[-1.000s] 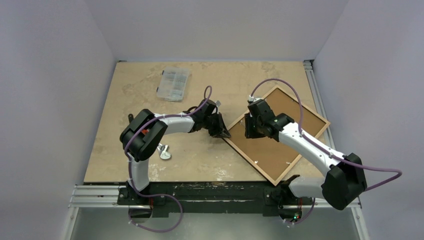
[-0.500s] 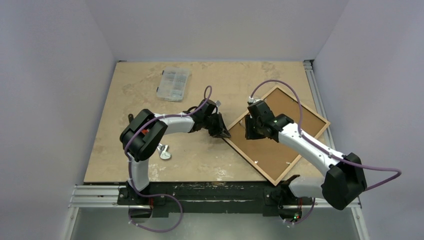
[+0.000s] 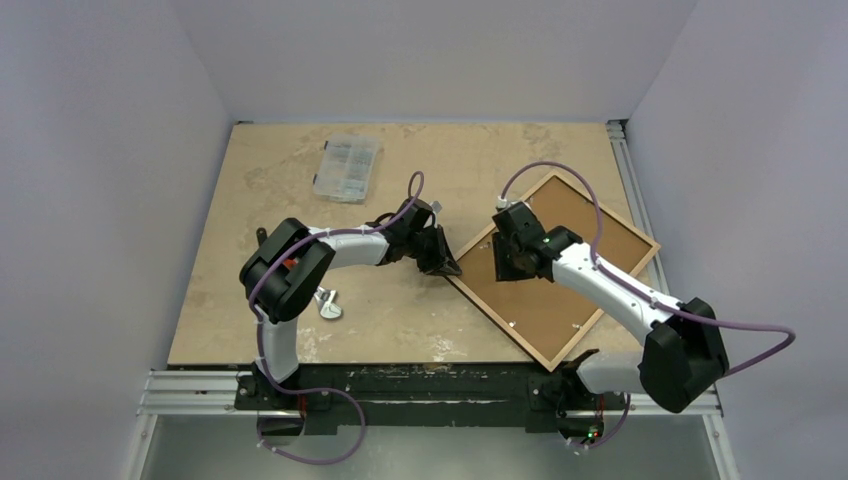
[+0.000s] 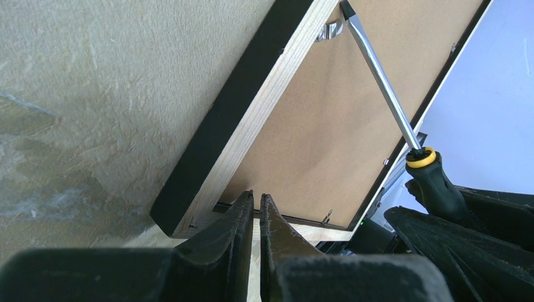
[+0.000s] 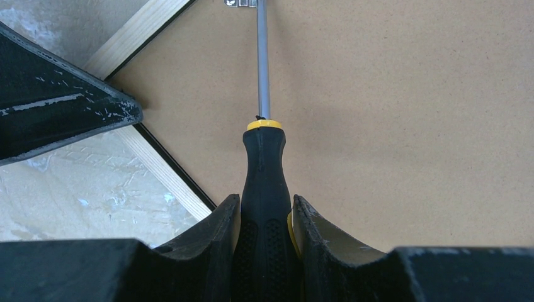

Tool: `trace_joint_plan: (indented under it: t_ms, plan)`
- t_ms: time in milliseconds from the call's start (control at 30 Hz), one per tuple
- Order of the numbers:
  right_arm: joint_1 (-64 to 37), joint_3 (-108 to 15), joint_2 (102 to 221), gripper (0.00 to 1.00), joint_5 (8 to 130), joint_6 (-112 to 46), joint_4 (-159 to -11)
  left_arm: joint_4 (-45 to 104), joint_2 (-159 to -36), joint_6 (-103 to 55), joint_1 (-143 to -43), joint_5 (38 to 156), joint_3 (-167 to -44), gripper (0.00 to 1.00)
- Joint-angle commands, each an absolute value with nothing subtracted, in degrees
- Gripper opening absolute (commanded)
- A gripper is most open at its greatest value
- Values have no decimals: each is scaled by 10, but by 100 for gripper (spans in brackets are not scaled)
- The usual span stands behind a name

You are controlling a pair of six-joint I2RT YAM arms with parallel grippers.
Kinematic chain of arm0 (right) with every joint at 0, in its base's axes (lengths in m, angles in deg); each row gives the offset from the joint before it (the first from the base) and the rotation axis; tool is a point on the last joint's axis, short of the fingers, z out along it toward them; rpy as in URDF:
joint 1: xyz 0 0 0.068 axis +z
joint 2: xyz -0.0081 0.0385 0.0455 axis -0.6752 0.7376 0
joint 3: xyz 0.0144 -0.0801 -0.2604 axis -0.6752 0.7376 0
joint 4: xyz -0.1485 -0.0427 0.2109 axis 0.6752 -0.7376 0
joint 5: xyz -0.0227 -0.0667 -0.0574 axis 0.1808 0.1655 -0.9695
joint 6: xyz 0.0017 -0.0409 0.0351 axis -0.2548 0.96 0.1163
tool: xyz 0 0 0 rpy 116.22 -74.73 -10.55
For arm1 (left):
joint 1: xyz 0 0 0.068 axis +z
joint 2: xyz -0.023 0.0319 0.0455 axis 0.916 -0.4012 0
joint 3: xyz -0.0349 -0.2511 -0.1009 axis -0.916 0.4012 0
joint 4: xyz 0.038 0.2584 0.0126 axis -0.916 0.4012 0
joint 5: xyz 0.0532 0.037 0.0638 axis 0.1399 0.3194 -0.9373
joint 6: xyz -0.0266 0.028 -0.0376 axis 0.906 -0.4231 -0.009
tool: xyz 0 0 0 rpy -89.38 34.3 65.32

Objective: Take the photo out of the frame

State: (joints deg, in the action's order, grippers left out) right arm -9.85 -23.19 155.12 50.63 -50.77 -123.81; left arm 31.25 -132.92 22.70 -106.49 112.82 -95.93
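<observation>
Thin black wooden picture frame (image 3: pixel 535 315) lying brown backing up, right of centre, right gripper (image 5: pixel 264 211) clamped on black-and-yellow screwdriver (image 5: pixel 265 157), tip at metal tab (image 5: pixel 242 2), left gripper (image 4: pixel 255 204) closed, empty, at frame's left corner.

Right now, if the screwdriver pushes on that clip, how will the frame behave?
Likely slides: the frame lies flat, backing up, on the smooth table and looks light. Its wooden edge looks stiff, so little flex. The shut left gripper at its corner probably braces it against the screwdriver.

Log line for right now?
right gripper: holds screwdriver, tip at clip | left gripper: shut, by frame corner | backing: in place
</observation>
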Motion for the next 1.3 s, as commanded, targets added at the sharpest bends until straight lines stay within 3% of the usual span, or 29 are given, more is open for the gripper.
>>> trace_joint_plan:
  t_ms: [0, 300, 433, 600, 800, 967, 1100, 1267]
  plan:
    - [-99, -261, 1528, 0, 488, -519, -1251, 339, -1311, 202, -1064, 1124, -967, 10]
    - [-99, -286, 1436, 0, 379, -565, -1286, 412, -1255, 93, -1069, 1056, -1036, 50]
    - [-100, -279, 1386, 0, 334, -585, -1304, 486, -1277, 18, -1076, 983, -1106, 60]
    - [-131, -277, 1356, 0, 341, -590, -1310, 544, -1343, -48, -1084, 918, -1188, 61]
    - [-265, -272, 1382, 0, 510, -541, -1236, 540, -1388, -55, -1093, 956, -1208, 64]
    - [-316, -283, 1454, 0, 576, -538, -1181, 542, -1409, -48, -1108, 972, -1207, 63]
    - [-343, -289, 1499, 0, 595, -542, -1145, 539, -1409, -45, -1112, 974, -1185, 55]
    - [-375, -298, 1550, 0, 614, -541, -1115, 527, -1384, -31, -1112, 948, -1128, 38]
